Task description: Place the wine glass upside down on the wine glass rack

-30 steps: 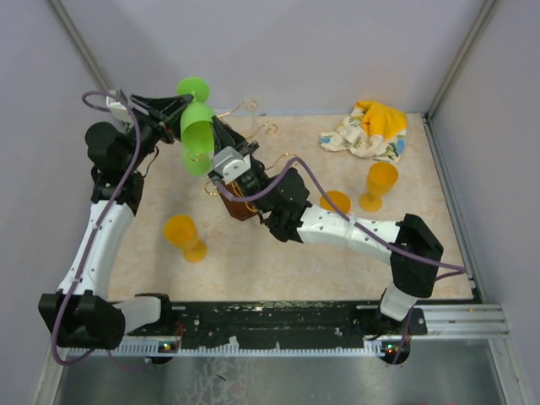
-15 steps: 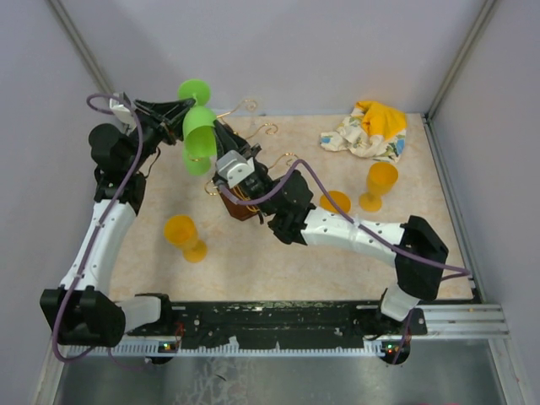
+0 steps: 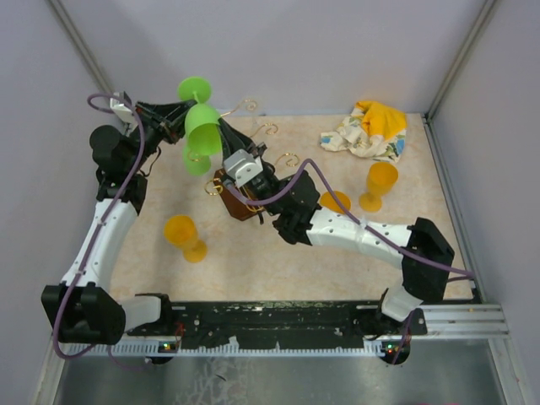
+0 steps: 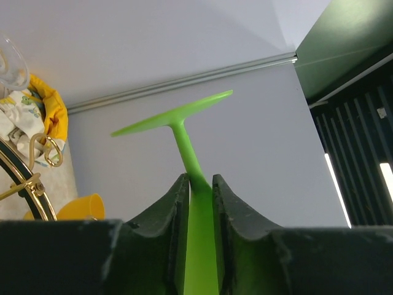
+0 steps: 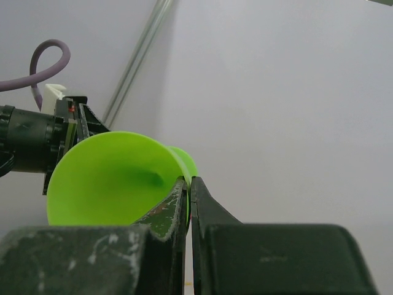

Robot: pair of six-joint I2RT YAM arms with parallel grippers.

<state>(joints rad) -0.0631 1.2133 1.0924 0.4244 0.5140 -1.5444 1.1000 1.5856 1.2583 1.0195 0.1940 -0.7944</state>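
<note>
**Green glass aloft, not yet on the rack**

Nearest, on the table (image 3: 253, 253): an orange goblet (image 3: 184, 236), upright, well apart from both arms. Just beyond: the wine glass rack (image 3: 232, 205), gold hooks up. Farther back, above the table: the green wine glass (image 3: 202, 122), pinched at the bowl rim by the right gripper (image 3: 222, 128) but not yet clamped at the stem by the left gripper (image 3: 179, 114). Seemingly tilted, foot toward the back wall. Left to do: turning fully over, hanging, letting go.

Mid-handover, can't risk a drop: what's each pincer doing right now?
Left pincer: around the stem of the green wine glass, not yet closed on it.
Right pincer: shut on that glass's bowl rim.
</note>
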